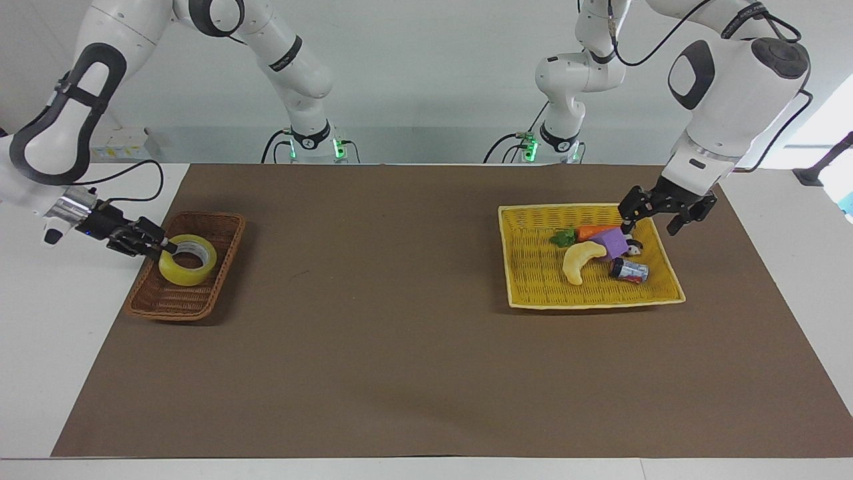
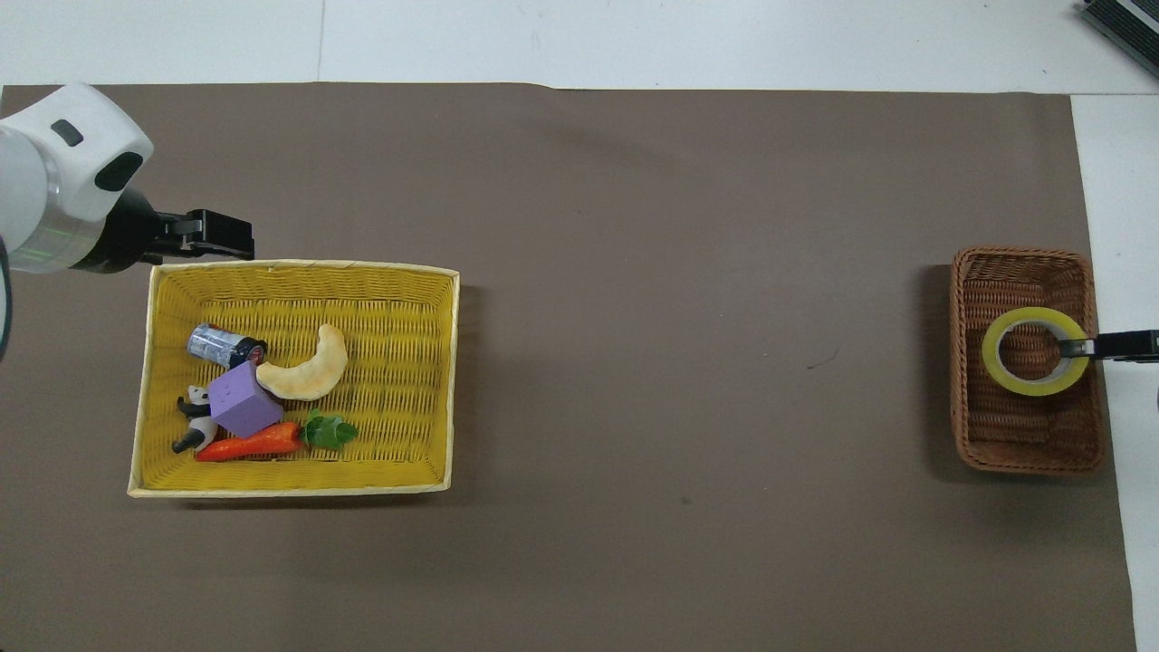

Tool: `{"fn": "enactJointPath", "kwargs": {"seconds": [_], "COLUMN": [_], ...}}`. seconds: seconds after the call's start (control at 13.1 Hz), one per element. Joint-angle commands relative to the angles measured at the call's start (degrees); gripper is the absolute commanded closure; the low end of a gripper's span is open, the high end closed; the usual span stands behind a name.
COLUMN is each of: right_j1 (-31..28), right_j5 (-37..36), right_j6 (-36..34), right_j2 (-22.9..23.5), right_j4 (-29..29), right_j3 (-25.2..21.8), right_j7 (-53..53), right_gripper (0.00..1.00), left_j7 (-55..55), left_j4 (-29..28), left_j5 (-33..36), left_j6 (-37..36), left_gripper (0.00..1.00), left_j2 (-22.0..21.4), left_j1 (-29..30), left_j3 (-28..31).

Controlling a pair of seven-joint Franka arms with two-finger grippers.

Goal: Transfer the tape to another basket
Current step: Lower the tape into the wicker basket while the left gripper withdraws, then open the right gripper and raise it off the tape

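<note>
The yellow tape roll lies flat, low in the dark brown wicker basket at the right arm's end of the table. My right gripper is opening around the roll's wall, with one finger inside the ring. The overhead view shows the tape, the basket and the right gripper the same way. My left gripper is open and empty, up in the air over the edge of the yellow basket at the left arm's end; it also shows in the overhead view.
The yellow basket holds a pale banana toy, a purple block, a carrot, a small can and a panda figure. A brown mat covers the table.
</note>
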Motion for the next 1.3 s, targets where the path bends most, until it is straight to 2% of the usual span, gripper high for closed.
{"fn": "enactJointPath", "kwargs": {"seconds": [0.0, 0.15, 0.31, 0.53, 0.76, 0.92, 1.22], "right_j1": [0.31, 2.24, 7.31, 16.46, 23.41, 28.15, 36.16], "right_j5": [0.17, -0.09, -2.62, -18.77, -25.74, -29.78, -31.29], "right_j6": [1.68, 7.02, 10.37, 13.98, 12.15, 8.56, 1.96], "right_j2": [-0.41, -0.50, -2.07, -5.32, -9.54, -12.00, -16.66], "right_j4": [0.03, 0.90, 3.71, 7.49, 7.15, 7.15, 6.97], "right_j3": [0.77, 0.86, 0.51, 0.86, 0.77, 0.86, 0.95], "right_j7": [-0.17, 1.83, 10.33, 28.06, 40.14, 48.91, 63.43], "right_gripper": [0.00, 0.00, 0.00, 0.00, 0.00, 0.00, 0.00], "left_j7": [0.83, 1.88, 4.86, 6.20, 6.11, 6.11, 6.11], "left_j4": [4.38, 8.60, 12.64, 11.87, 11.87, 11.87, 11.87], "left_j5": [1.11, 1.20, 1.28, 1.72, 1.72, 1.72, 1.72], "left_j6": [-5.91, -11.88, -16.11, -14.98, -14.99, -14.99, -14.99], "left_gripper": [0.00, 0.00, 0.00, 0.00, 0.00, 0.00, 0.00], "left_j2": [-0.55, -0.56, -0.47, -1.61, -1.61, -1.61, -1.61], "left_j1": [-6.88, -6.18, -6.09, -4.87, -4.77, -4.77, -4.77], "left_j3": [6.92, 6.58, 7.28, 7.37, 7.37, 7.37, 7.37]}}
